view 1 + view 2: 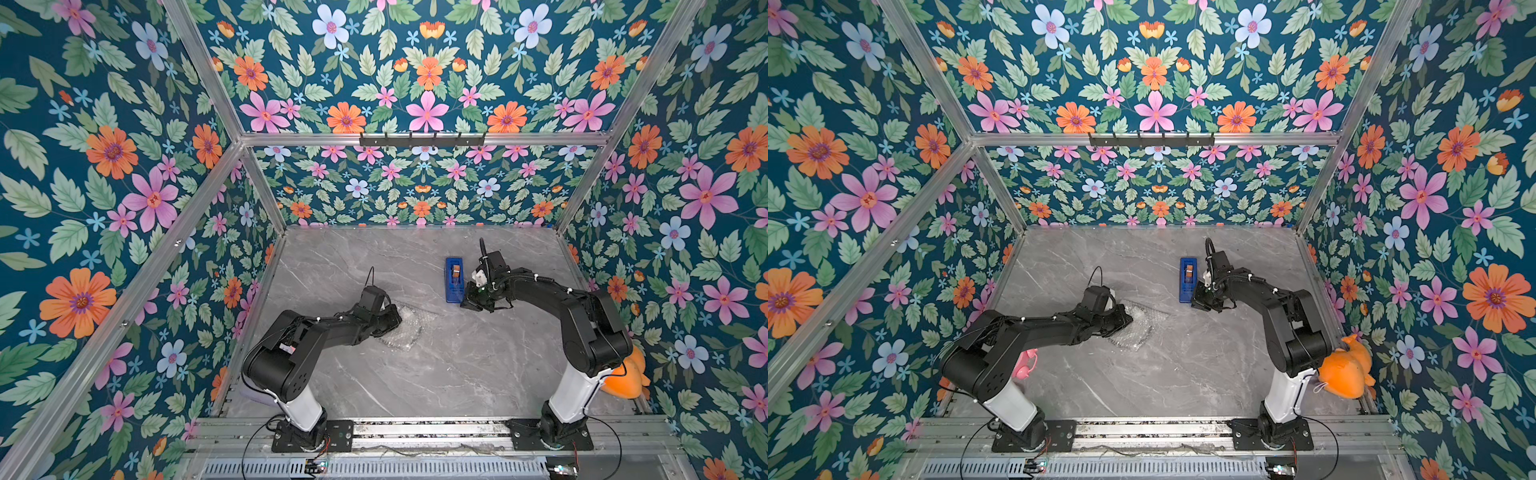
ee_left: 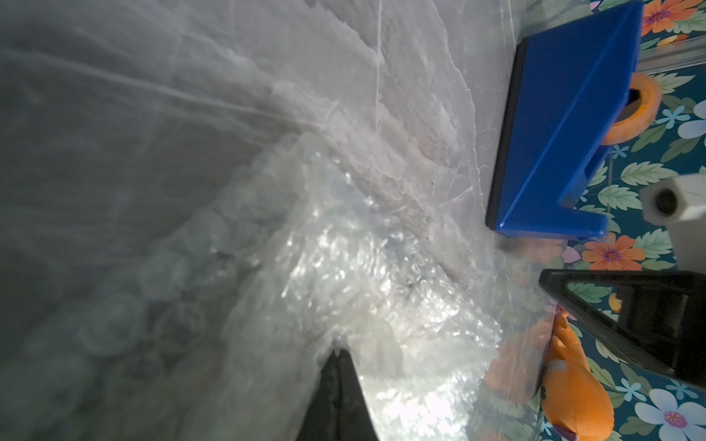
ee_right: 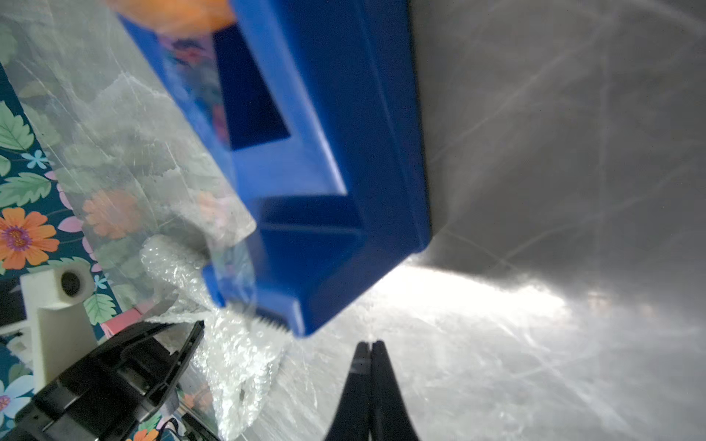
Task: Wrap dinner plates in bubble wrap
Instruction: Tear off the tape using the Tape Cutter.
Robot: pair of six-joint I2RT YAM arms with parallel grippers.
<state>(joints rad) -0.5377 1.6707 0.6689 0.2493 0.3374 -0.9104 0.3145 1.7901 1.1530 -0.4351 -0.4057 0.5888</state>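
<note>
Fingers, left gripper (image 2: 338, 353): pinched together on a crumpled edge of the bubble wrap (image 2: 363, 267), which bunches up white and shiny around my tips.
Fingers, right gripper (image 3: 368, 349): pressed together with nothing between them, low over bare table.
Bubble wrap, place: in a top view it lies as a crumpled, fan-shaped patch on the table, left of the middle, right at the tip of my left gripper (image 1: 392, 322). Part of it rises close to my left wrist camera as a blurred sheet of round bubbles.
Plate: I cannot pick it out in any view; the bunched wrap and my left wrist cover that spot.
Tape dispenser (image 1: 454, 279): blue, flat on the table, holding an orange roll (image 2: 634, 110). It sits well apart from the wrap, towards the back wall.
Right gripper, place: in a top view my right gripper (image 1: 470, 305) is just beside the near end of the tape dispenser, close to its toothed cutter, not touching it.
Table (image 1: 436, 374): grey marble pattern, glossy.
Orange toy (image 1: 627, 378): soft, at the table's right edge behind my right arm.
Pink toy (image 1: 1023, 363): at the left edge, mostly hidden by my left arm.
Walls (image 1: 415, 83): floral print on dark teal.
</note>
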